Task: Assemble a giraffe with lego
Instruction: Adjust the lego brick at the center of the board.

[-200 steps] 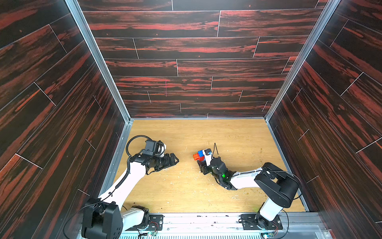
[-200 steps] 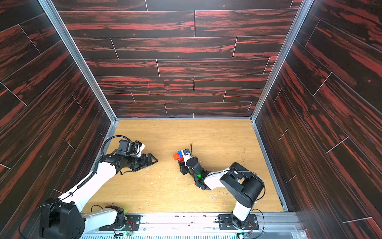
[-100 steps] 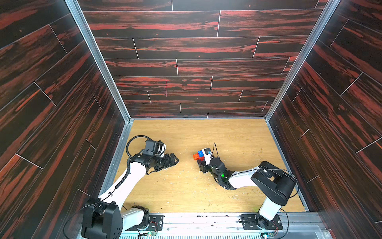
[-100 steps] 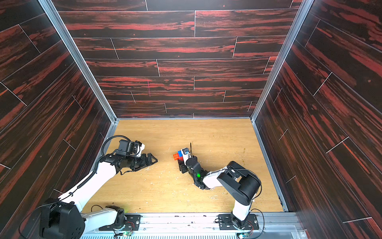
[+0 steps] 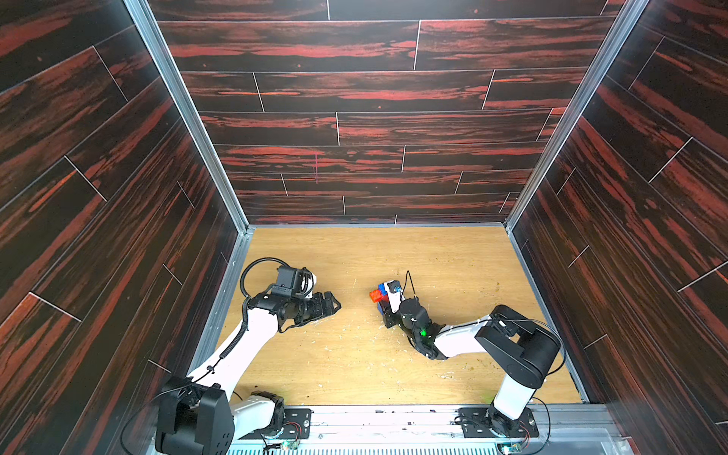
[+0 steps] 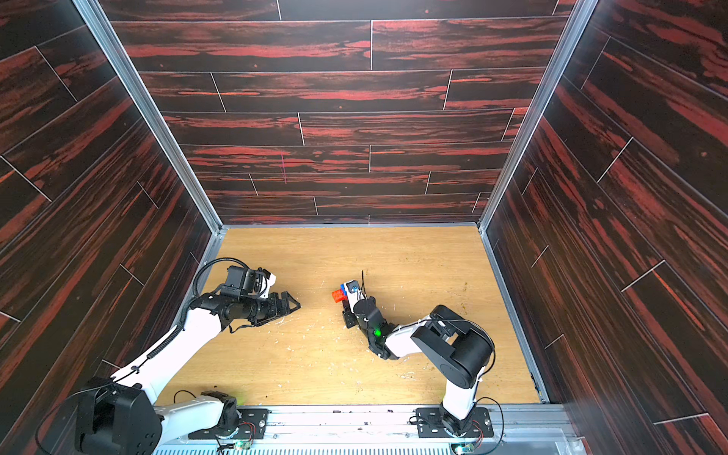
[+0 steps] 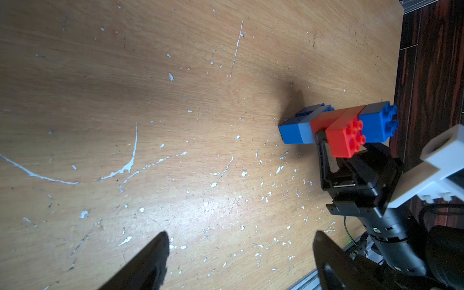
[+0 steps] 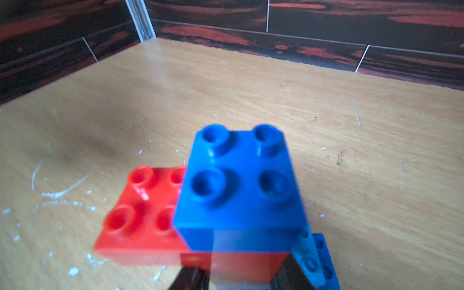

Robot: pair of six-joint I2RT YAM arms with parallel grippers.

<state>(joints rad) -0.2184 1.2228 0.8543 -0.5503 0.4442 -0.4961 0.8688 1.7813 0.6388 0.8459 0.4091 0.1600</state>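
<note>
In both top views I count two arms and one giraffe (image 5: 379, 292) (image 6: 339, 293). It stands at the tips of the right end effector (image 5: 388, 311), well apart from the left end effector (image 5: 333, 305), which points towards it. The desk (image 5: 433, 256) is pale wood flecked with white, and dark, red-streaked plank walls (image 5: 354, 118) box it in.

From the left wrist, the left end effector (image 7: 239, 234) gapes wide, holding nothing. Ahead of it the giraffe (image 7: 346, 130) shows six bricks: two dark blue legs on the desk, one light blue body, two red, one blue on top.

From the right wrist, the right end effector (image 8: 241, 277) is clamped on the giraffe (image 8: 238, 190) at its red neck.
</note>
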